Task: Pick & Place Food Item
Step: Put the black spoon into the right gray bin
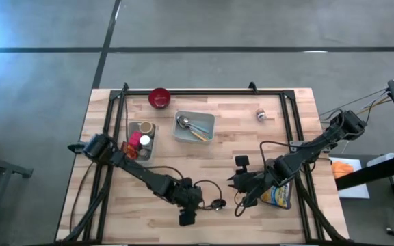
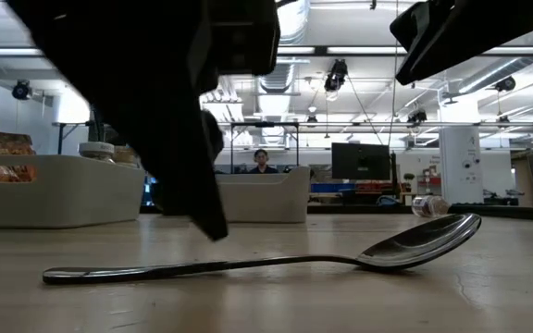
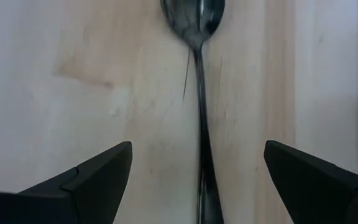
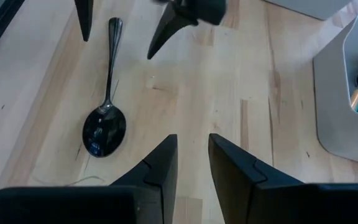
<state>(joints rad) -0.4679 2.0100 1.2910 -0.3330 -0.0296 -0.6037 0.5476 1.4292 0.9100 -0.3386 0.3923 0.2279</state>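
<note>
Pale wooden butcher-block tabletop (image 1: 217,160) carries all items. Shiny metal spoon (image 2: 276,259) lies flat near the front edge, between the two arms, touched by nothing. In the left wrist view its handle runs straight up the gap between the two dark fingers, with the bowl beyond them.

Left gripper (image 3: 197,168): positioned over the spoon's handle end, jaws spread wide with one finger on each side of the handle and clear of it. The low view shows a dark finger tip close to the tabletop just behind the handle; contact cannot be told from there.

Right gripper (image 4: 192,165): near the spoon's bowl, off to the side, hovering above bare wood. Jaws nearly together with a narrow gap, nothing between them.

Other items, high view:
- Yellow and blue food packet (image 1: 279,196) lies under the right arm near the front right corner, partly hidden by the arm.
- Rectangular light grey bin holding utensils (image 1: 194,127) sits in the middle of the far half.
- Second small grey bin with jars and red-capped containers (image 1: 140,139) sits to its left.
- Small red bowl (image 1: 159,98) stands at the far edge.
- Small glass jar lying on its side (image 1: 260,115) rests far right of centre, well apart from everything else.
</note>
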